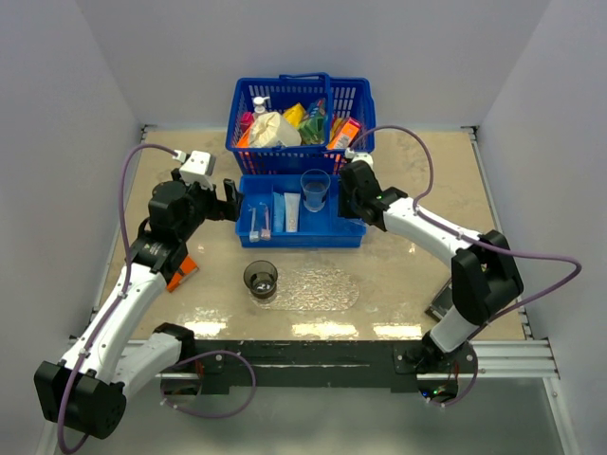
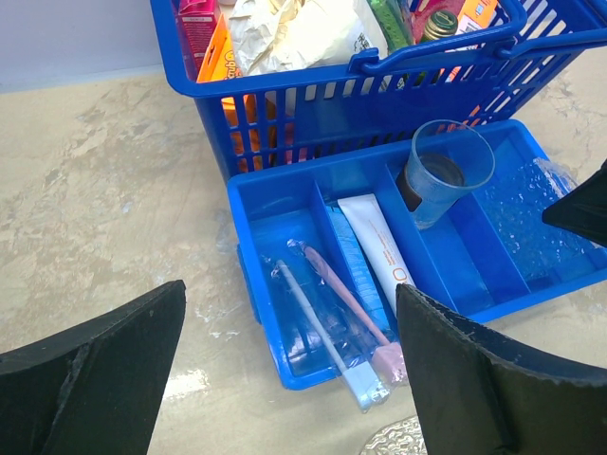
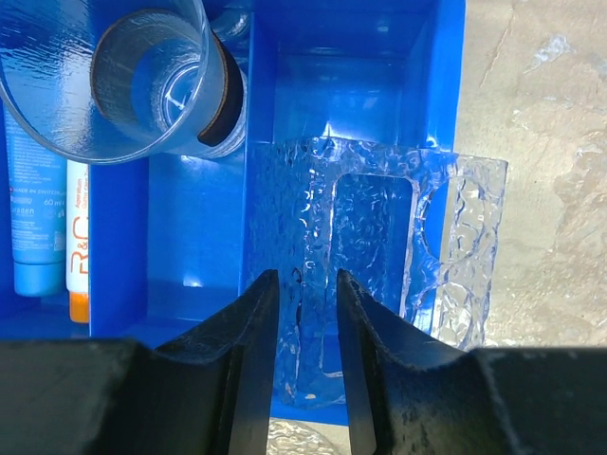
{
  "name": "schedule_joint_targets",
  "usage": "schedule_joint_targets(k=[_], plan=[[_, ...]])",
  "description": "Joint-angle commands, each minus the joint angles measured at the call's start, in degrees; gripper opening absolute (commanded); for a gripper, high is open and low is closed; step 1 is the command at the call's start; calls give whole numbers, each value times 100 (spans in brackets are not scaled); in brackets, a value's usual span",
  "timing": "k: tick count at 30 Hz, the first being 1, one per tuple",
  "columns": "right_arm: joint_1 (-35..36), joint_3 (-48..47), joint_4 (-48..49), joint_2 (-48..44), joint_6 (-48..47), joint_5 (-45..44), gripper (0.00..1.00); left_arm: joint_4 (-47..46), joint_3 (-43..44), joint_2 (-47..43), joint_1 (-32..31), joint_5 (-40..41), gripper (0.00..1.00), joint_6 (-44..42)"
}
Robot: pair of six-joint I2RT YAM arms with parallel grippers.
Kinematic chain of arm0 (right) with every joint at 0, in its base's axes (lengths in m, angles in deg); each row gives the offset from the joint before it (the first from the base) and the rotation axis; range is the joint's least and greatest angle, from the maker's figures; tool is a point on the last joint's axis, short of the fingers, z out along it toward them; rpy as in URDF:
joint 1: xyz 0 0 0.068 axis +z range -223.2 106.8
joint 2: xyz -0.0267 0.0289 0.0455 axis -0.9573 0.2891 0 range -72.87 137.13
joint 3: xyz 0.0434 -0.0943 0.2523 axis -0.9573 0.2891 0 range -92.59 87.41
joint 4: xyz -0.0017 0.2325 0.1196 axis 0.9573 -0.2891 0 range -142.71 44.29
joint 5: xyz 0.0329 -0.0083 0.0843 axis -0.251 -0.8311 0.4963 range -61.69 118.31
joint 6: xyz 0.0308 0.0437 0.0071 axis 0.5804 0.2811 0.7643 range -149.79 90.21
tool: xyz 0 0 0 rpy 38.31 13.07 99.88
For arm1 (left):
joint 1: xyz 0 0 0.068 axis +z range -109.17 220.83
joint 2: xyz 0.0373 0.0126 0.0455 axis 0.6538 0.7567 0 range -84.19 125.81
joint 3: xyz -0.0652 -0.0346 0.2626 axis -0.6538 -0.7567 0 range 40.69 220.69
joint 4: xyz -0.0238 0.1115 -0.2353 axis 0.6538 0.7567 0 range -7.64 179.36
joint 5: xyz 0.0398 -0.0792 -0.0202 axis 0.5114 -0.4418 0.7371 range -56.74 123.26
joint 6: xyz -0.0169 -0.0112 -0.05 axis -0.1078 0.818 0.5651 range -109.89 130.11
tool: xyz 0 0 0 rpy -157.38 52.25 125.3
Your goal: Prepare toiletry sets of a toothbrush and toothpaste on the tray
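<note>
Your left gripper (image 2: 289,294) is hanging wide open by the bin (image 2: 248,204); right gripper (image 3: 308,280) jaws are straddling a clear bumpy piece (image 3: 370,156), grip unclear.

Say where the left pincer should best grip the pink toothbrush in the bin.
Probably mid-shaft on the pink toothbrush, from above, closing across its width: it lies lengthwise in the blue bin's narrow end compartment, walls and the second toothbrush close alongside.

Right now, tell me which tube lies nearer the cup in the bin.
The white tube with orange lettering. The blue tube lies beside it, on the side away from the cup.
</note>
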Motion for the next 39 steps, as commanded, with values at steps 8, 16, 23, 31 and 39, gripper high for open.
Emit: schedule_joint_targets(k=[8,16,23,31,39], plan=[[-10,-22,175,-101,67,47,24,-208,-16,-12,-42,37,96,-67],[-10,-188,105,-171,50,21,6,-208,-16,-21,-42,46,96,-67],[-10,-364,35,-382,93,65,0,-208,-7,-12,-34,63,96,-76],[-10,-365,-1,-786,181,-172,0,-199,-16,-4,-34,72,96,-85],[-1,-294,-9,-1129,190,-304,0,-199,-16,-4,-42,72,96,-85]])
